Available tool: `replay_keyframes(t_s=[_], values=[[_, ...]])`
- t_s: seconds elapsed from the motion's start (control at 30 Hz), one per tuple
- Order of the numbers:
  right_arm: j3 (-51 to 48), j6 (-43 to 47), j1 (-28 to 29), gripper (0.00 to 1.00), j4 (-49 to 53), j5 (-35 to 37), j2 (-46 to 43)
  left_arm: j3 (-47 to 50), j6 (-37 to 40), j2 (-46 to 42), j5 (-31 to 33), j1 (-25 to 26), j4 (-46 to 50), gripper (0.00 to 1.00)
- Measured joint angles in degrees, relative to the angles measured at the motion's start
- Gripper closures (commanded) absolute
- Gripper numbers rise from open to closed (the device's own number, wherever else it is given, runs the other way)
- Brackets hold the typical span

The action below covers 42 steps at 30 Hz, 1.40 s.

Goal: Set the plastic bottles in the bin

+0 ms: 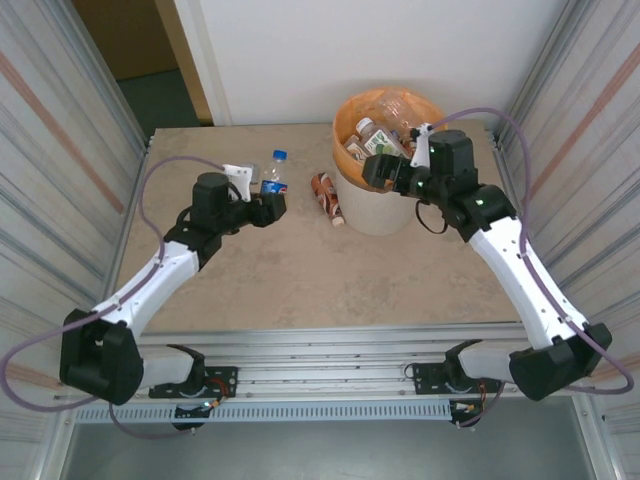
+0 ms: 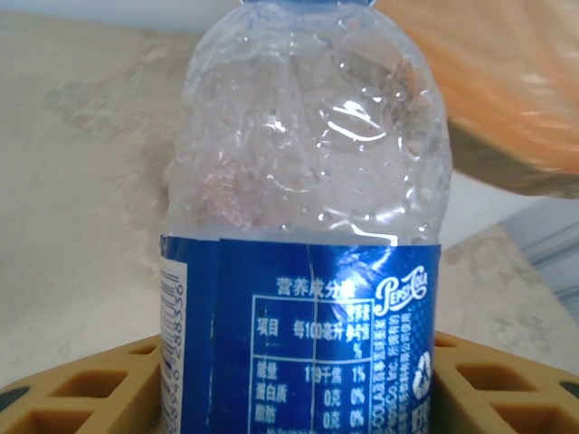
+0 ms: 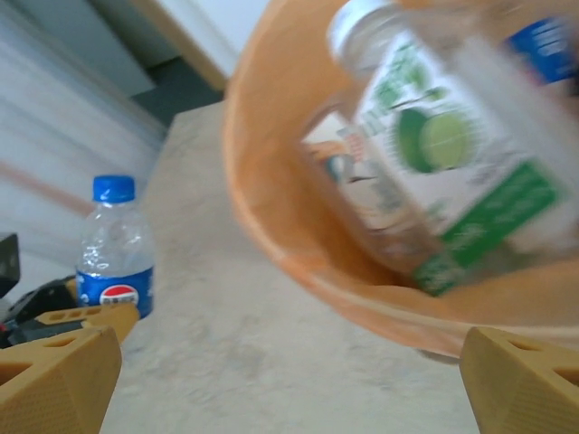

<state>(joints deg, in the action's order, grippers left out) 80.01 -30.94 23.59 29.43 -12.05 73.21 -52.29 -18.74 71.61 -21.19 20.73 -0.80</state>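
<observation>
Left pincer (image 1: 268, 207) pinches the Pepsi bottle (image 1: 274, 178); right pincer (image 1: 372, 170), spread, hovers at the bin (image 1: 380, 215). Next, likely: lift it toward three o'clock.

Beige stone-look table (image 1: 300, 290), white back wall (image 1: 380, 50), ribbed grey side panels (image 1: 50, 120); even light

top: high, near edge, whole table (image 1: 300, 270) | left wrist: tight on blue-label bottle (image 2: 308, 181) | right wrist: beside bin (image 3: 271, 226), shares bottle

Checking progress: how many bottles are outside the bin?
2. A blue-capped bottle upright in the left gripper; a brown-labelled bottle lying beside the bin. Others may be hidden.
</observation>
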Motion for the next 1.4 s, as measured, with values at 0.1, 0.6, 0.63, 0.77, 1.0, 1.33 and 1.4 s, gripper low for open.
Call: replay_keyframes(t_s=[0.1,0.6,0.63,0.77,1.0,1.33,1.4], values=[[0.31,-0.48,2.67,0.05,-3.96,-4.24,3.34,0.57,1.11,-2.86,-1.68,1.27,-1.22,0.59],[7.91,-0.09,12.13,0.11,-11.06,-15.26,16.35,0.70,5.11,-7.93,-2.29,5.20,-2.43,0.58],[8.24,-0.09,12.17,0.11,-11.06,-15.45,16.59,0.70,5.11,-7.93,-2.08,5.20,-2.45,0.58],[9.09,-0.09,12.37,0.13,-11.37,-16.20,17.64,0.70,5.07,-7.93,-1.03,5.20,-2.34,0.58],[9.03,0.11,15.10,0.10,-13.55,-18.34,17.79,0.70,5.51,-7.89,-1.38,6.40,-2.49,0.59],[7.61,0.44,16.15,0.23,-15.26,-17.81,17.40,0.70,6.29,-7.89,-2.84,7.06,-2.99,0.59],[7.63,0.48,16.24,0.30,-15.15,-17.62,17.53,0.70,7.04,-7.89,-3.26,7.82,-3.04,0.59]])
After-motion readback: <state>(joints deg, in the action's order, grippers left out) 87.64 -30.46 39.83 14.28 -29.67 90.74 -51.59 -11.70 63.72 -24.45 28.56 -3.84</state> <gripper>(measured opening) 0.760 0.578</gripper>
